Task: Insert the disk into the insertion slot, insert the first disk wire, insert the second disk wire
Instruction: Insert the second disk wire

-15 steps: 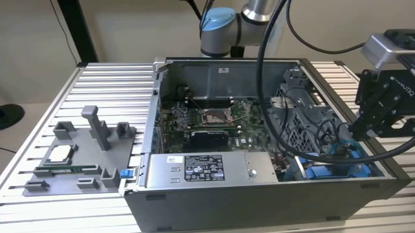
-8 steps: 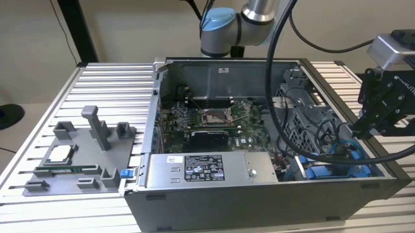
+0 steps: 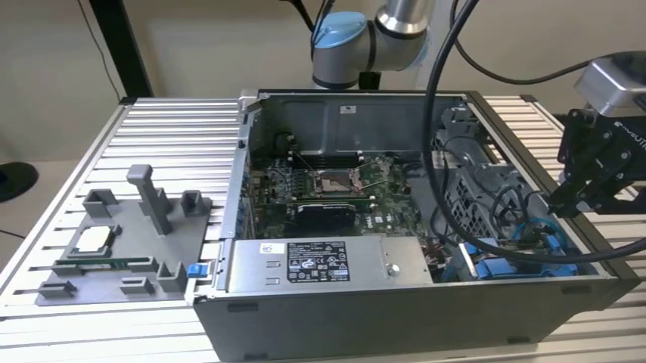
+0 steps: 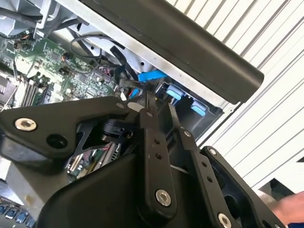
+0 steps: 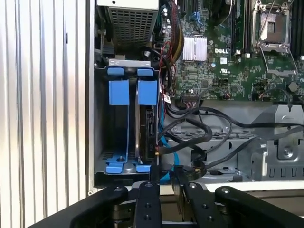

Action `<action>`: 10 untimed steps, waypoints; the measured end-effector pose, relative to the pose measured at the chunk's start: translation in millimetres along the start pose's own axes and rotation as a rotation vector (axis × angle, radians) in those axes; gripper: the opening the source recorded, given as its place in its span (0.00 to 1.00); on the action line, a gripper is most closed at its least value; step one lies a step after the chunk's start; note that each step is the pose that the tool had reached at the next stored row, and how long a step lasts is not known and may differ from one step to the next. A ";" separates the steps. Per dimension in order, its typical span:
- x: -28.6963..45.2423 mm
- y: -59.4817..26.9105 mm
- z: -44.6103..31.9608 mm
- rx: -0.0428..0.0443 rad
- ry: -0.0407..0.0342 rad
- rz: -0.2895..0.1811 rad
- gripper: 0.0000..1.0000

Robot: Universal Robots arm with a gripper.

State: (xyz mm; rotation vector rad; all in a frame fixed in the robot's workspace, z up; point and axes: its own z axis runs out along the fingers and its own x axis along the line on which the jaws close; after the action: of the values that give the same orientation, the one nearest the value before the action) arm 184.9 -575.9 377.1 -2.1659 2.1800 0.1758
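Note:
The disk [image 5: 147,93] sits on edge in the insertion slot [image 5: 100,118], its bright blue carrier showing beside a second blue carrier [image 5: 118,92]. In the exterior view the blue carrier [image 3: 513,266] lies in the front corner of the grey case, on the exterior view's right. A blue disk wire [image 5: 163,142] runs along the disk's connector edge, and black wires [image 5: 209,133] loop beside it. My gripper [image 5: 165,173] hovers just over the bay's edge, close to the blue wire [image 4: 153,75]. It hangs above that corner of the case [image 3: 567,203].
The green motherboard [image 3: 323,189] fills the case floor, with the grey labelled power-supply box [image 3: 302,265] in front. Thick black arm cables [image 3: 434,151] drape over the case. A grey fixture with posts [image 3: 121,249] stands on the slatted table [image 3: 181,136], on the exterior view's left.

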 end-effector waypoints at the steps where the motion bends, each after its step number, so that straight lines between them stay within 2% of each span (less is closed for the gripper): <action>1: 0.0 -0.6 0.3 -0.0005 -0.0012 -0.004 1.00; 10: 0.3 -7.6 2.9 -0.0049 -0.0256 -0.038 1.00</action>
State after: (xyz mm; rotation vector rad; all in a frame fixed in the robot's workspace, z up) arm 192.4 -575.9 373.9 -2.1938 2.1251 0.2058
